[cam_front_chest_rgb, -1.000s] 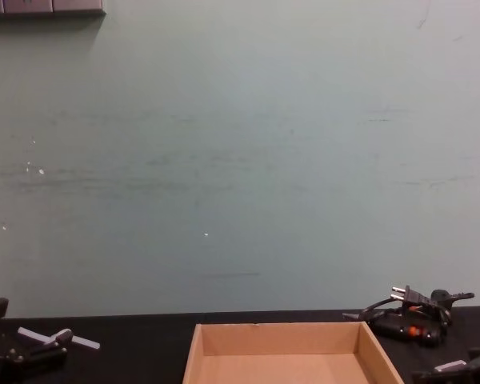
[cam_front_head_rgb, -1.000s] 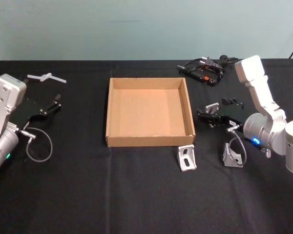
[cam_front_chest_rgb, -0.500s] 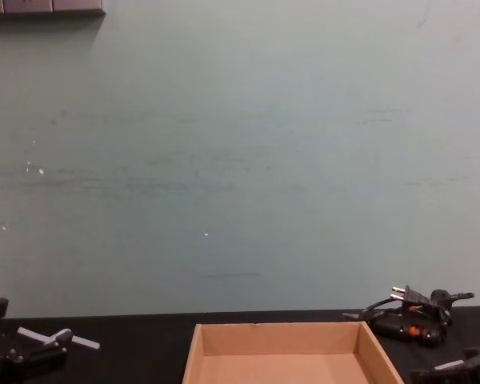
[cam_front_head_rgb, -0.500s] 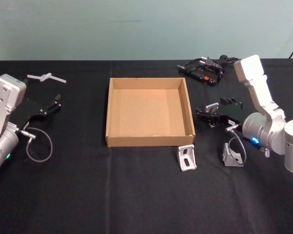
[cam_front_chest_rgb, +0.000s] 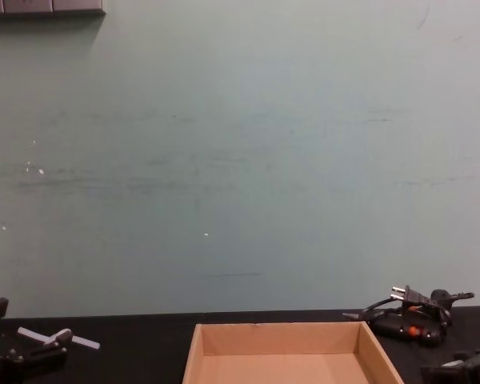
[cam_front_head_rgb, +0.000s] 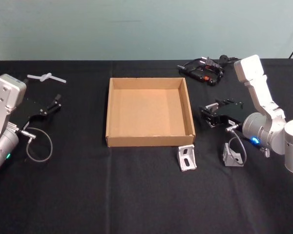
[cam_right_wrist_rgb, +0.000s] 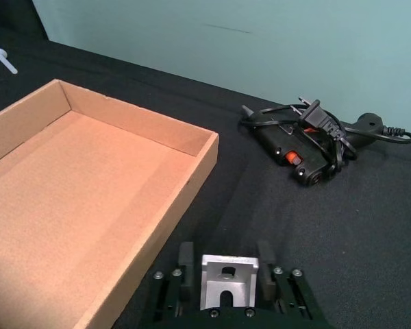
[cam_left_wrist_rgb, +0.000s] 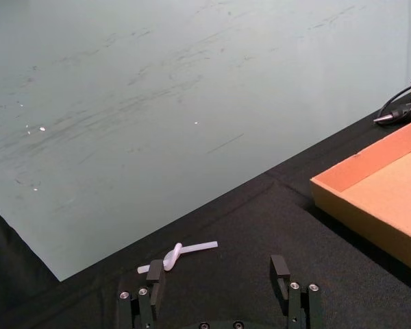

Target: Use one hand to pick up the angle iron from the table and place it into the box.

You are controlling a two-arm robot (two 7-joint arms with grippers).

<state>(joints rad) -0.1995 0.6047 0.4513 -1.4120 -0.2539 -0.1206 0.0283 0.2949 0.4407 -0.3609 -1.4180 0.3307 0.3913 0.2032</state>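
Note:
My right gripper (cam_front_head_rgb: pixel 210 112) (cam_right_wrist_rgb: pixel 225 255) hovers just right of the box's right wall, closing on a silver angle iron (cam_front_head_rgb: pixel 213 105) (cam_right_wrist_rgb: pixel 227 286) that sits upright between its black fingers. The tan cardboard box (cam_front_head_rgb: pixel 107 113) (cam_right_wrist_rgb: pixel 194 179) lies empty in the middle of the black table (cam_front_head_rgb: pixel 136 195). Two more angle irons stand on the table: one (cam_front_head_rgb: pixel 186 158) just in front of the box's right front corner, another (cam_front_head_rgb: pixel 232 155) below my right arm. My left gripper (cam_front_head_rgb: pixel 52 103) (cam_left_wrist_rgb: pixel 219 274) rests open at the far left with nothing between its fingers.
A black glue gun with a coiled cord and plug (cam_front_head_rgb: pixel 202 69) (cam_right_wrist_rgb: pixel 305 144) lies behind the box at the right. A white plastic piece (cam_front_head_rgb: pixel 45 77) (cam_left_wrist_rgb: pixel 178 252) lies at the back left. A grey cable loop (cam_front_head_rgb: pixel 38 145) hangs by the left arm.
My right gripper has stayed in place and begun to close on the angle iron. The left arm has not moved.

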